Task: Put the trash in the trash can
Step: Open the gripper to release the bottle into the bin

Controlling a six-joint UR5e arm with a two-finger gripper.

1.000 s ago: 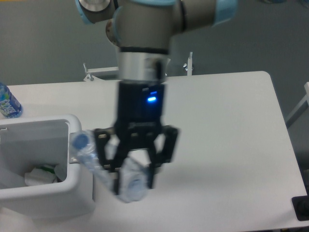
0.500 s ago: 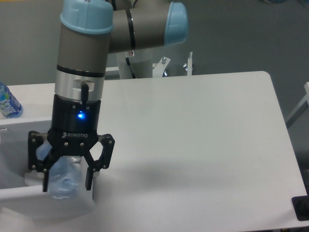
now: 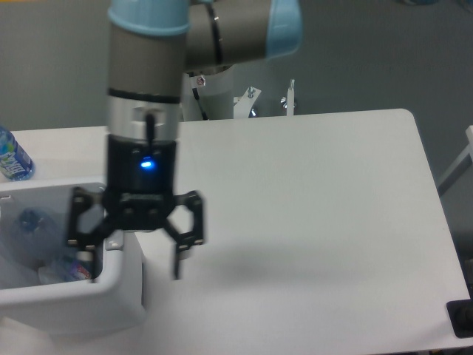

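Camera view: jaws spread wide and empty over the trash can (image 3: 111,285), the crushed bottle (image 3: 33,233) inside blurred.

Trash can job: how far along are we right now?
Done: the crushed bottle lies inside the trash can, blue cap visible. In hand: nothing; the gripper hangs open and empty over the can's right rim. Left: I see no wrapper on the table; something small lies in the can, too blurred to identify. The upright bottle isn't trash.

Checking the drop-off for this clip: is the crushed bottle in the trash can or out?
In. The crushed bottle lies inside the trash can, blue cap visible; the pincer is open and empty.
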